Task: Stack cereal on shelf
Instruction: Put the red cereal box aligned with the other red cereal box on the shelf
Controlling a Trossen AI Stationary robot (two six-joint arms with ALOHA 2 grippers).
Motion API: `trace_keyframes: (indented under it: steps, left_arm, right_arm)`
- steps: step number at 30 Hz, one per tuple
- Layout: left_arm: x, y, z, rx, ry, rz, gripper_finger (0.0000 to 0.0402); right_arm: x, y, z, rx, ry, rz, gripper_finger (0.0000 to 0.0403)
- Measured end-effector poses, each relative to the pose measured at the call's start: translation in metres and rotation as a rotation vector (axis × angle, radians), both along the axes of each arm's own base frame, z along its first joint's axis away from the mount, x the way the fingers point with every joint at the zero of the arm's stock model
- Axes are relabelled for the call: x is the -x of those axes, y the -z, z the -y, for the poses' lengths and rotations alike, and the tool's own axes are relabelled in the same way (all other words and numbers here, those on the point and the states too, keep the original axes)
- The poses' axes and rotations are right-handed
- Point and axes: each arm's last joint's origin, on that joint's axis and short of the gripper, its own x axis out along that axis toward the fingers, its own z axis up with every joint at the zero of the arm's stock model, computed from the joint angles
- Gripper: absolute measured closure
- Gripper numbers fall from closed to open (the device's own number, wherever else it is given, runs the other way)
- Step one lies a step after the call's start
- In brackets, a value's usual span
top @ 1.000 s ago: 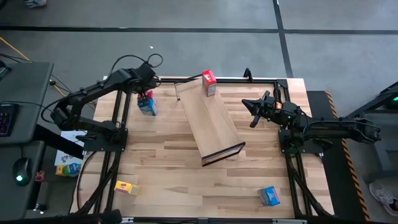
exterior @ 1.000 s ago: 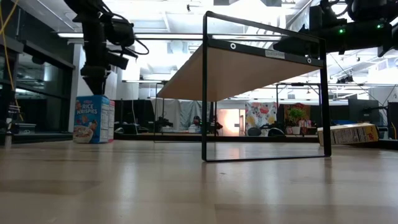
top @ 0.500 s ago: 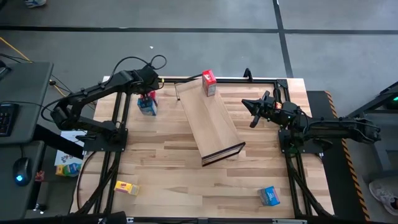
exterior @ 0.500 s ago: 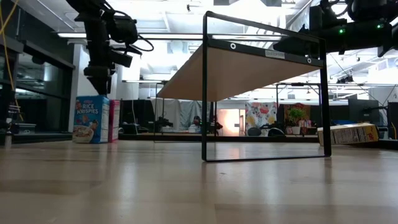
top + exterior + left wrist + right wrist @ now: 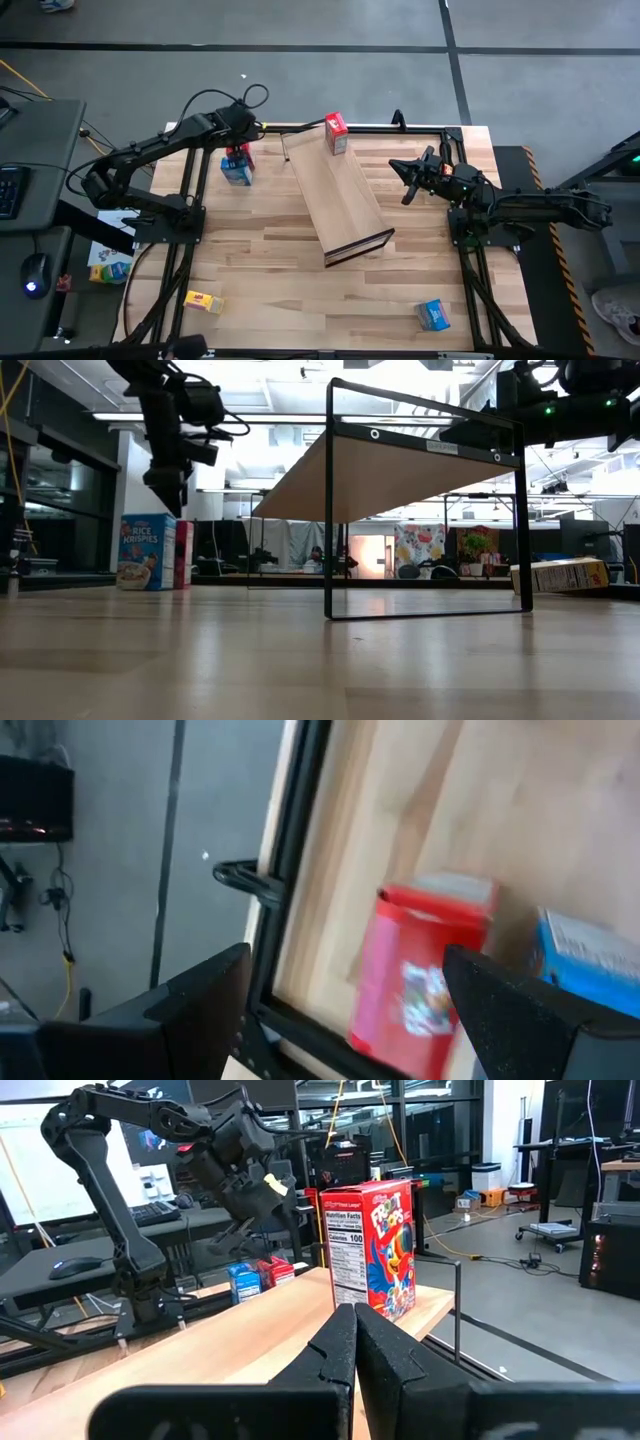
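The shelf (image 5: 340,195), a light-wood board on a thin dark frame, stands mid-table, with one red cereal box (image 5: 336,132) upright at its far end. At the far left, a red box (image 5: 425,970) and a blue box (image 5: 147,552) stand upright side by side on the tabletop. My left gripper (image 5: 240,143) hangs open above the red one, touching nothing. Right of the shelf, my right gripper (image 5: 355,1340) is shut, level and pointing at the shelf's red box (image 5: 375,1260). A yellow box (image 5: 203,301) and a blue box (image 5: 433,315) lie near the front edge.
Each arm's dark base frame (image 5: 165,215) stands on the table's side edge. A thin dark upright (image 5: 286,150) rises at the shelf's far left corner. Bare tabletop lies between the shelf and the front boxes. Beyond the table's left edge are a desk and a mouse (image 5: 34,272).
My left gripper, still open, has tipped upward and swung a little away from the blue box, coming over the red box beside it. Those two boxes have shifted a little; the other boxes and my right arm have kept still.
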Motion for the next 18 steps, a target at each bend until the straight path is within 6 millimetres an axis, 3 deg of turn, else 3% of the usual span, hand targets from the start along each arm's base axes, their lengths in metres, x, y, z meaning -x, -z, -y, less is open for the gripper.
trace_keyframes:
  steps: [6, 13, 18]
  left_arm:
    - [-0.0012, -0.0007, -0.0009, -0.009, 0.002, 0.014, 0.0080]
    - [-0.0029, 0.0021, 0.0042, 0.162, 0.049, 0.142, 0.0080]
    - [0.0018, 0.0023, -0.0007, 0.192, 0.011, 0.182, 0.0080]
  right_arm:
    - [0.0000, 0.0006, 0.0000, -0.002, 0.000, -0.007, 0.0403]
    - [-0.0001, 0.0016, 0.0000, -0.004, 0.001, -0.016, 0.0403]
    - [-0.0001, 0.0016, 0.0000, -0.005, 0.001, -0.016, 0.0403]
